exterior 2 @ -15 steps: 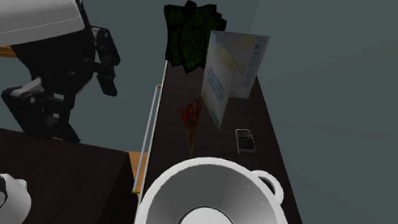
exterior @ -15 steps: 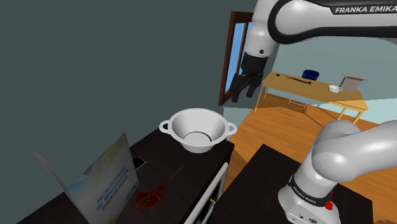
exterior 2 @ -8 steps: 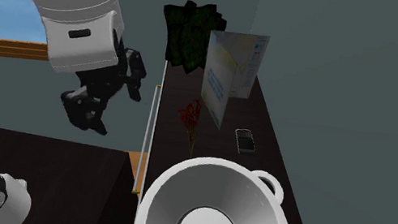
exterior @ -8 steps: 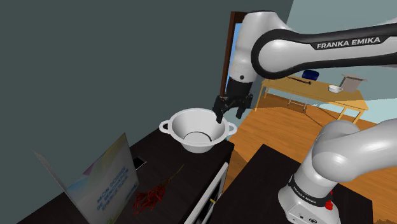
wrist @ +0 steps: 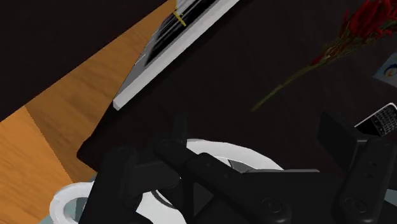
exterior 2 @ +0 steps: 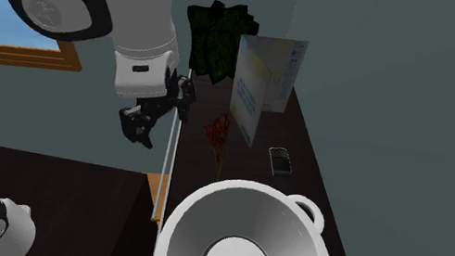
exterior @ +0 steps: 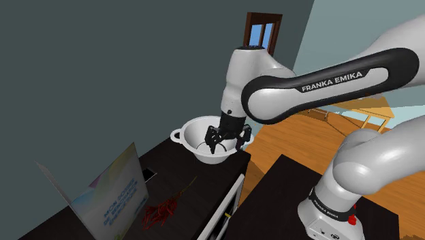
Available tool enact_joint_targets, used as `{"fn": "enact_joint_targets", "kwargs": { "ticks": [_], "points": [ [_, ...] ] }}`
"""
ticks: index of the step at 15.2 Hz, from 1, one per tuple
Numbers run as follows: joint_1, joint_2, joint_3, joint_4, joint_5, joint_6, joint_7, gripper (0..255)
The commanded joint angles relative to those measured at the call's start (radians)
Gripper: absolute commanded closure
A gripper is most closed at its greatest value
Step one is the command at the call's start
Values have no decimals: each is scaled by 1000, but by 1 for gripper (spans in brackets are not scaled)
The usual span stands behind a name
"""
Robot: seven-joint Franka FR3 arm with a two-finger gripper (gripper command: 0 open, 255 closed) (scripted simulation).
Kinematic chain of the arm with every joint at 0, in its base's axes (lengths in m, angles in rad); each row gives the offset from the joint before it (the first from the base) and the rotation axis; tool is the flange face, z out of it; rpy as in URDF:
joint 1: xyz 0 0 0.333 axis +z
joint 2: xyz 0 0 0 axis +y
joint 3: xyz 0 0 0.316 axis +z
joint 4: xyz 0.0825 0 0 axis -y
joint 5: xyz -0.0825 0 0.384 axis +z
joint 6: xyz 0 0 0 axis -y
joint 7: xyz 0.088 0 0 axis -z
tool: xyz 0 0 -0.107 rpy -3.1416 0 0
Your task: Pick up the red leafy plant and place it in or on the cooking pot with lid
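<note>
black gripper (exterior: pixel 223 141) hangs in the air off to the side of the white pot (exterior: pixel 187 127), fingers spread apart and nothing between them. the pot sits on the dark counter (exterior: pixel 178 172). the red leafy plant (exterior: pixel 158 213) lies flat on that counter, well apart from the pot, just beside the folded leaflet (exterior: pixel 112 191), with a small phone (exterior 2: pixel 281 160) nearby.

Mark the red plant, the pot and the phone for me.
red plant (exterior 2: pixel 217 132), second exterior view, on its red leaf cluster.
pot (exterior 2: pixel 291 245), second exterior view, on its inner wall.
phone (exterior 2: pixel 281 160), second exterior view, on its face.
</note>
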Motion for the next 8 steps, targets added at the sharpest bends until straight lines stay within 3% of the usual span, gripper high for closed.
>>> {"fn": "enact_joint_targets", "kwargs": {
  "ticks": [1, 5, 8],
  "points": [
    [-17, 65, 68, 8, 12, 68, 94, 0],
    [-92, 230, 211, 54, -22, 204, 291, 0],
    [-181, 380, 332, 103, -124, 301, 480, 0]
  ]
}}
